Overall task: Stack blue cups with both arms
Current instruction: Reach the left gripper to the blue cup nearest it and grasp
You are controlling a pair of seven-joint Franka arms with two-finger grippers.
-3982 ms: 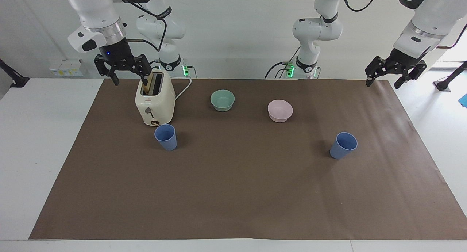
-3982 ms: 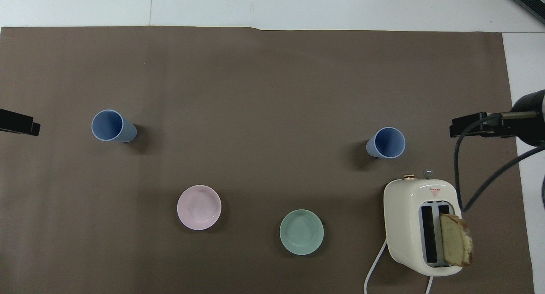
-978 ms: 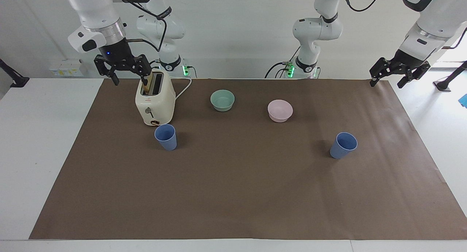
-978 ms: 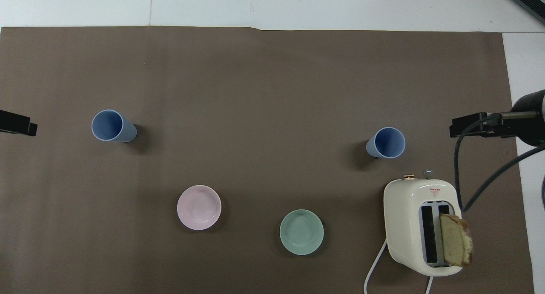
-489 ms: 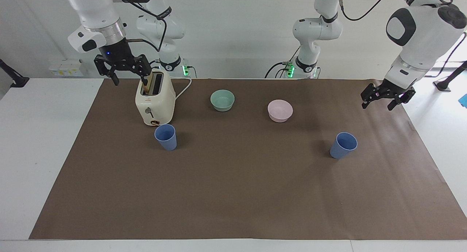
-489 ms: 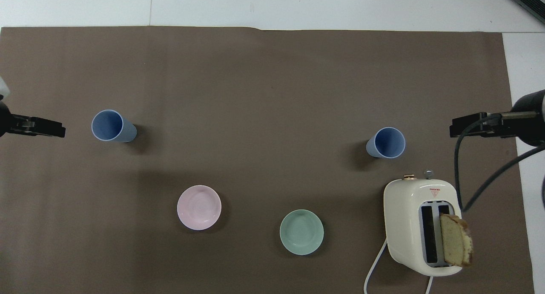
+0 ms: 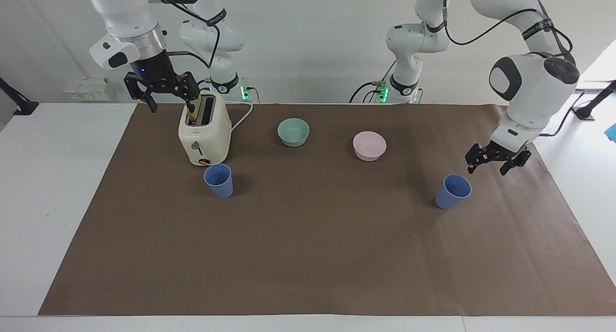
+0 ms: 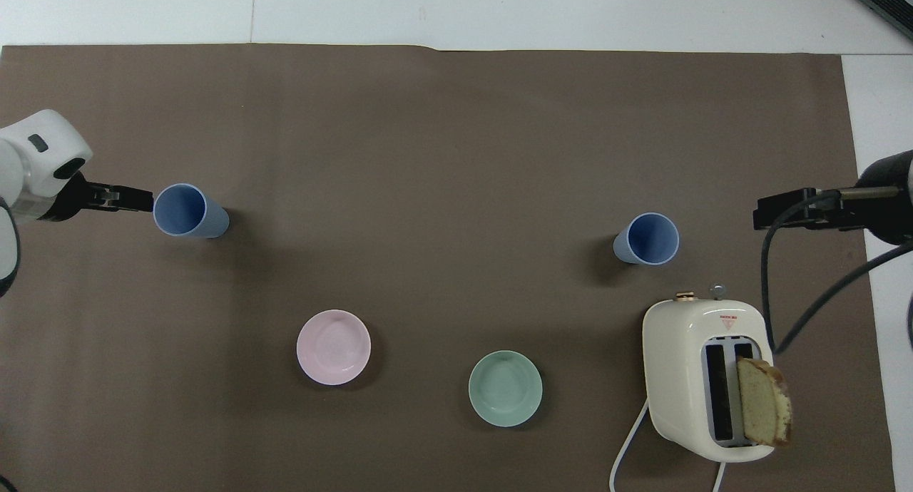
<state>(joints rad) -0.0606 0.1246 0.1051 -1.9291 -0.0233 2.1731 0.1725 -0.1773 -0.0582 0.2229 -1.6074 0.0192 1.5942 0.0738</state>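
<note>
fingers on the left gripper [image 7: 495,161] are spread and empty beside one blue cup [image 7: 453,191]; right gripper [image 7: 161,92], also spread, waits above the toaster [image 7: 204,134]. second blue cup [image 7: 219,180] stands well apart in front of the toaster. nothing is stacked yet.

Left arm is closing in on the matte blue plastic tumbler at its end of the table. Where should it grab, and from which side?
Pinch the rim wall of the matte blue tapered plastic tumbler, one finger inside the open mouth, coming from above. It stands upright, handleless, with bare mat around it. The open left gripper hangs just off its rim on the side toward the table's left end, so the approach looks short.
</note>
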